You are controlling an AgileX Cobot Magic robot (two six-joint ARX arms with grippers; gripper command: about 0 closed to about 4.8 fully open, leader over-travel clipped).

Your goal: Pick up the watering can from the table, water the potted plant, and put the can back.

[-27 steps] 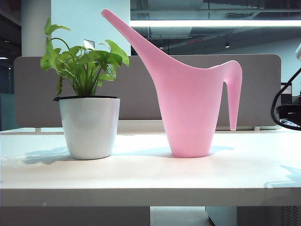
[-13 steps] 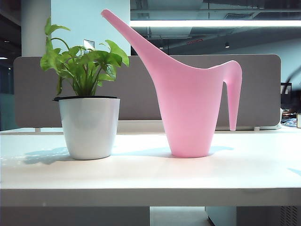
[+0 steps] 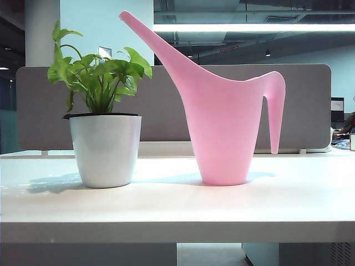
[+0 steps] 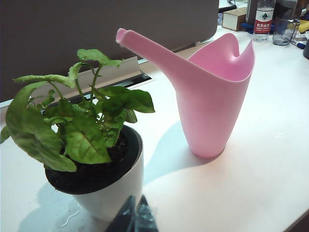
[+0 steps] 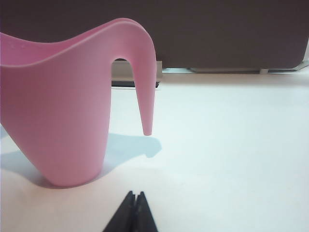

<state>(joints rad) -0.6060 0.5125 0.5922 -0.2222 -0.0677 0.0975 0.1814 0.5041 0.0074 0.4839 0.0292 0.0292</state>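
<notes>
The watering can [image 3: 224,127] stands upright on the table [image 3: 177,205], a little right of the centre of the exterior view, with its long spout rising to the upper left, over the leaves of the potted plant [image 3: 102,133]. The plant stands just beside the can, in the left part of that view, and the two do not touch. The open-ended handle [image 3: 275,108] hangs down on the right side of the can, and its tip ends above the tabletop.

No arm appears in the exterior view. In the right wrist view the right gripper [image 5: 133,212] is low at the bottom centre of the frame, its two dark fingers pressed together and holding nothing; the can [image 5: 63,106] is at the left, apart from it, with the handle [image 5: 145,77] turned towards the camera. In the left wrist view the left gripper [image 4: 135,217] shows only its tips at the bottom edge, near the white pot [image 4: 113,193]; they seem closed, but so little is visible that I cannot be sure.

I judge that the can is free and not yet taken in hand, so the pick-up is the step in hand. The next move calls for the right gripper to open its jaws, go forward to the handle and close around it without pushing the light can over.
</notes>
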